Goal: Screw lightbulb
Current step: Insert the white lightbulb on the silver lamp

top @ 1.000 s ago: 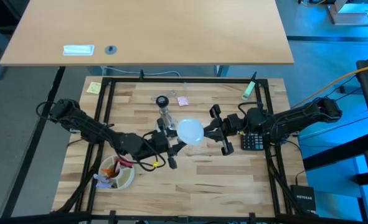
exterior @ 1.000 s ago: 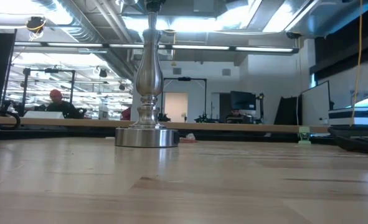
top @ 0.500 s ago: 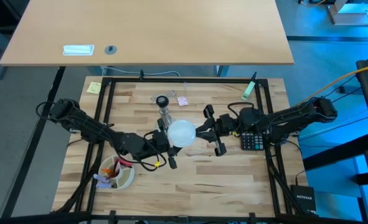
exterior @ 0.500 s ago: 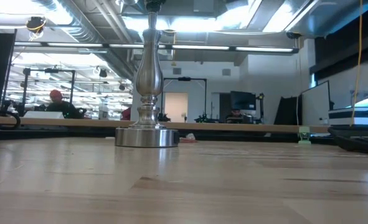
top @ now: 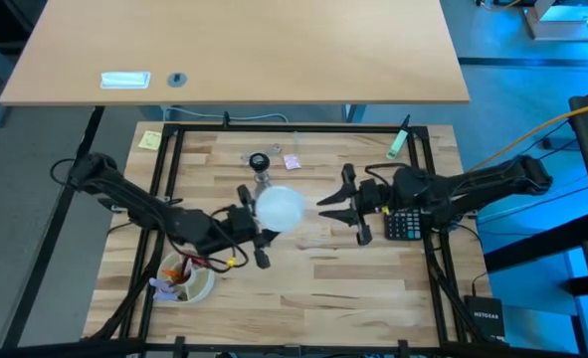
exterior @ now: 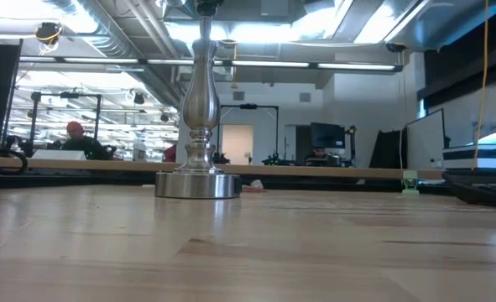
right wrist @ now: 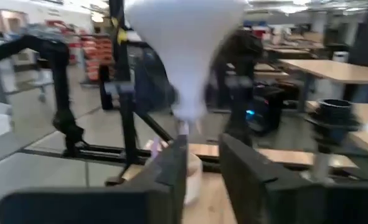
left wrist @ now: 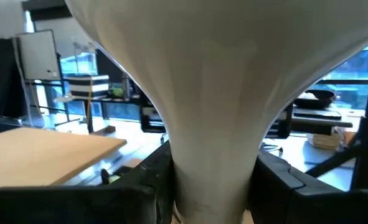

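High view: handover just completed. Right gripper (top: pixel 335 207) let go of the lightbulb (top: pixel 279 208) and backed off, fingers now slightly open. Left gripper (top: pixel 257 227) clamps the bulb's neck, per left wrist view, and holds it beside the stand (exterior: pixel 198 126). Seating the base in the socket looks next.

calculator (top: pixel 405 226) — table's right edge | bowl (top: pixel 186 277) — front left | sticky note (top: pixel 150 140) — back left
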You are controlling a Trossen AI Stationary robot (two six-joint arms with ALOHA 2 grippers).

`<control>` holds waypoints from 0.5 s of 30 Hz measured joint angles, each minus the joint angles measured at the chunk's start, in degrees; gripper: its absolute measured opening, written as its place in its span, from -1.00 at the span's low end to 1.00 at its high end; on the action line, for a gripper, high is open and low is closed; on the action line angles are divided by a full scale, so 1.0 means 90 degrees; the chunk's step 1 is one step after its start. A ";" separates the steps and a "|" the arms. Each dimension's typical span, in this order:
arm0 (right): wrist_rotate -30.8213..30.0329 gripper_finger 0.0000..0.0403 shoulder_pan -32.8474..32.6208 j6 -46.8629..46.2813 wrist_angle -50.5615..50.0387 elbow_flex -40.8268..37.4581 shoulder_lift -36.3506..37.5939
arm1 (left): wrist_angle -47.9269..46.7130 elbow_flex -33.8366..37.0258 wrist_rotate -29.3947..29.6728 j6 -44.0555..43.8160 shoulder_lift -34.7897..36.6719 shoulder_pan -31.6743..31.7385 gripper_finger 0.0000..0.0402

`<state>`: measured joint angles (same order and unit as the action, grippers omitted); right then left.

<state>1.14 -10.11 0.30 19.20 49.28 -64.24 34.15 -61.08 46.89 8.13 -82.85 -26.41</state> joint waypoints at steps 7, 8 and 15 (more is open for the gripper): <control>-0.1927 0.22 0.0068 0.0894 -0.1263 -0.0140 0.0274 | -0.0218 -0.0007 0.0712 0.0617 0.0886 -0.0030 -0.31; -0.2017 0.29 0.0164 0.0910 -0.1165 -0.0262 0.0161 | -0.0227 -0.0007 0.0846 0.0734 0.0989 -0.0030 -0.31; -0.1003 0.49 0.1266 0.0806 0.1197 -0.0907 -0.1497 | -0.0214 -0.0007 0.1166 0.1573 0.1606 0.0139 -0.31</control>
<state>-7.89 1.28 7.55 29.97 41.11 -77.72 32.23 -61.14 57.38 22.29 -68.39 -25.16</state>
